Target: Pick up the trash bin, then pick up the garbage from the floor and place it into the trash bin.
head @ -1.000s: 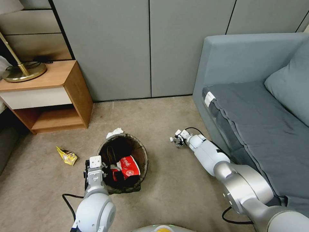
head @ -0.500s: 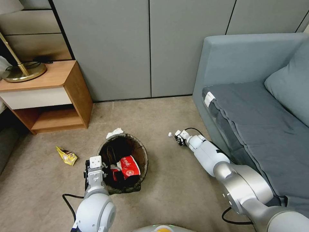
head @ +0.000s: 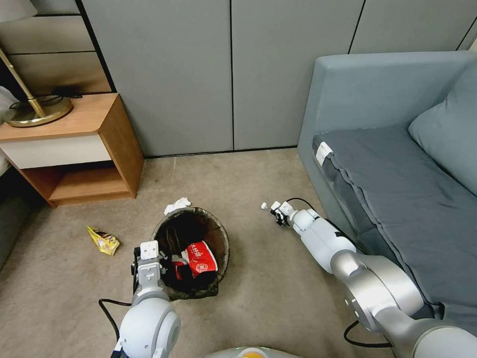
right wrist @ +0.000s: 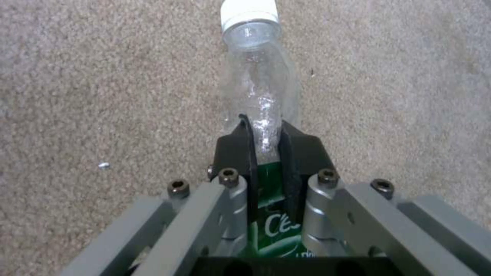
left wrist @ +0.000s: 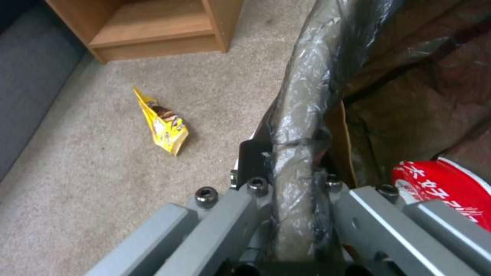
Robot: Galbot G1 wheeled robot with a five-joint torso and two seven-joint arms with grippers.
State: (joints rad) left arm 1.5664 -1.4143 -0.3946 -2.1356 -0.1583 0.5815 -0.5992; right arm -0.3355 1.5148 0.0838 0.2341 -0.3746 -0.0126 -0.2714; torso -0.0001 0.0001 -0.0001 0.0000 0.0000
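The trash bin (head: 191,253) sits on the carpet in front of the nightstand (head: 74,149), your left gripper (left wrist: 286,172) pinching its bag-lined rim, a red wrapper (head: 198,258) already inside. Your right gripper (right wrist: 266,149) squeezes the clear green-label bottle (right wrist: 256,92) right of the bin. Still left: the bottle's drop, the yellow wrapper (head: 103,240) and white tissue (head: 177,204) beside the bin.

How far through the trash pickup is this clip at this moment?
Partway. The left gripper is clamped on the trash bin rim, and a red wrapper already lies inside. The right gripper holds a clear bottle on the carpet, not yet binned. A yellow wrapper and white tissue remain on the floor.
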